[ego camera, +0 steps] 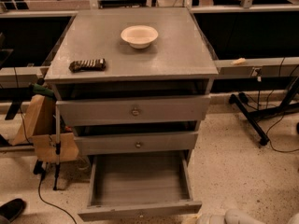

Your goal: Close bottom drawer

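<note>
The bottom drawer [140, 185] of the grey cabinet [177, 55] is pulled far out and its plain grey box shows nothing inside. Its slim front panel [117, 212] lies near the bottom edge of the camera view. The middle drawer [138, 143] and top drawer [135, 110] stand slightly out. My gripper [224, 217] shows only as a pale rounded shape at the bottom edge, just right of the bottom drawer's front right corner and low near the floor.
A white bowl [139, 35] and a dark snack packet [87, 65] lie on the cabinet top. Brown paper bags [39, 120] and a thin pole [57, 148] stand to the left. A black stand leg [250, 118] and cables are on the floor to the right. A dark shoe [11, 209] is at bottom left.
</note>
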Controlling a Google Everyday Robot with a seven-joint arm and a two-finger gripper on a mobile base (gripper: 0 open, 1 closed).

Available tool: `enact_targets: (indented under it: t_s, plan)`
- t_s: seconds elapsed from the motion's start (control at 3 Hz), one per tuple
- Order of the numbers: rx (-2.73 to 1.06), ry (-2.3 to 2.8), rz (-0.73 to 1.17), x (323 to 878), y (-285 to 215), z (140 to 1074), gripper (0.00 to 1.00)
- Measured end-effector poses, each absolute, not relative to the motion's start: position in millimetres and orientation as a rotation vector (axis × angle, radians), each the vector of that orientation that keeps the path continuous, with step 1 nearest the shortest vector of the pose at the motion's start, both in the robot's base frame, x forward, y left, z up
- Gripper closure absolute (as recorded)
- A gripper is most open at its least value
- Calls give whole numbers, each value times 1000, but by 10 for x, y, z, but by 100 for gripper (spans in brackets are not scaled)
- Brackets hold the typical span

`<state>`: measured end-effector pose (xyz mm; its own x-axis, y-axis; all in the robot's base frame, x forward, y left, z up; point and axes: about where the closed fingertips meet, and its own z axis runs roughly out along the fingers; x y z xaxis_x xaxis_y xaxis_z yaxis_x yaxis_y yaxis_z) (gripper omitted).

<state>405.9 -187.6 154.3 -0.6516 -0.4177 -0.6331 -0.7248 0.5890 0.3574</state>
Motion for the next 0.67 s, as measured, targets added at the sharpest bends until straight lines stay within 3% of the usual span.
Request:
enact_targets:
  t_s: [0.33, 0.67]
  plan:
    - [-922, 2292, 804, 4484, -1856, 1332, 100]
    - [-934, 2254, 803, 4633, -1807, 1342, 100]
